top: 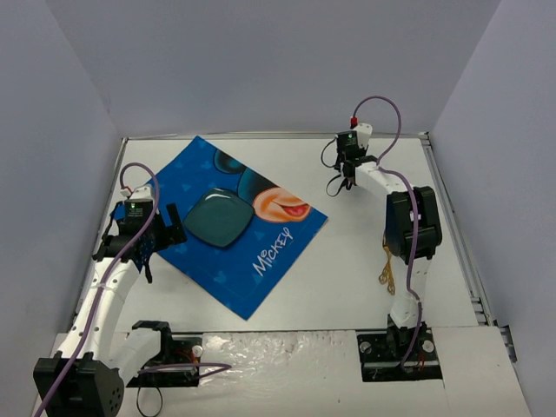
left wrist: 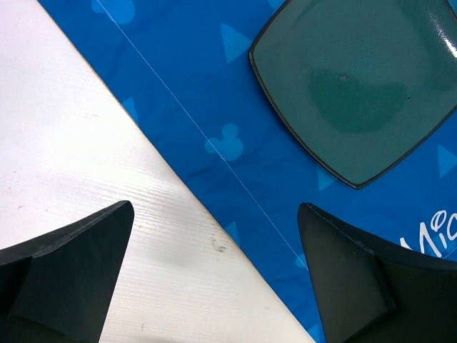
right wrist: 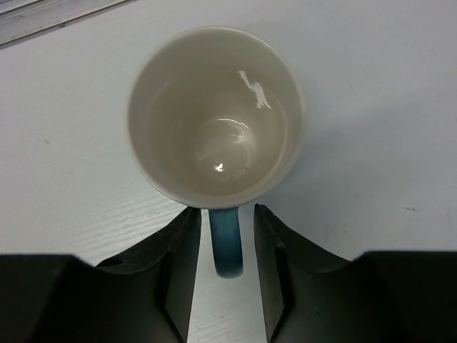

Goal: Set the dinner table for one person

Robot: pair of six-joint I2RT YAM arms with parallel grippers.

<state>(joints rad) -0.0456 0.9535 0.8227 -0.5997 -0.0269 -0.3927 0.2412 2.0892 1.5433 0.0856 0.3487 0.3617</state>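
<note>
Dinner table beneath jaws | left wide, empty | right slightly parted astride mug handle

Gripper straddles mug handle, apparently not touching.

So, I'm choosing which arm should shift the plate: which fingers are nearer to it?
Left. The left fingers hover open over the placemat's edge, just beside the plate; the right fingers are far across the table, straddling a mug's handle.
</note>
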